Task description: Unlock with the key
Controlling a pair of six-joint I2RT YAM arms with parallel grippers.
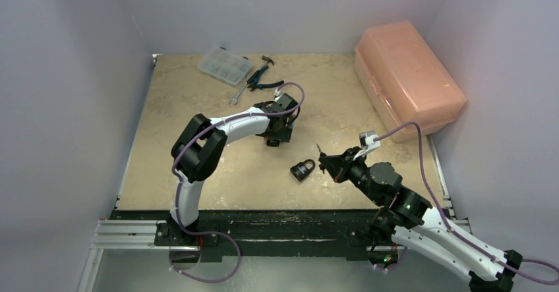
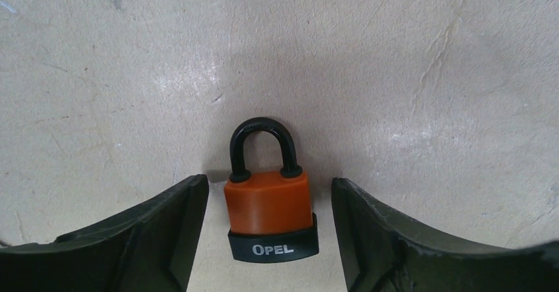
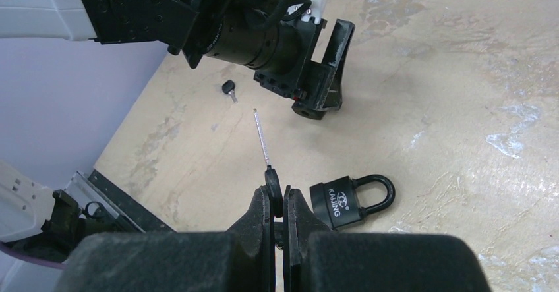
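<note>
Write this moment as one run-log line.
left gripper open either side of orange padlock | right gripper shut on key | black padlock lying free

Orange padlock (image 2: 270, 203) between the parted fingers (image 2: 165, 233) of the left gripper (image 2: 269, 186)

The padlock lies flat on the mottled beige table (image 2: 428, 74). Its black shackle (image 2: 261, 144) points away from the camera, both legs seated in the body, and its black base band reads OPEL. A dark finger flanks it on each side, with a strip of bare table between each finger and the lock.

One black padlock (image 3: 343, 202), one orange padlock (image 2: 270, 203), two keys (image 3: 273, 181).
</note>
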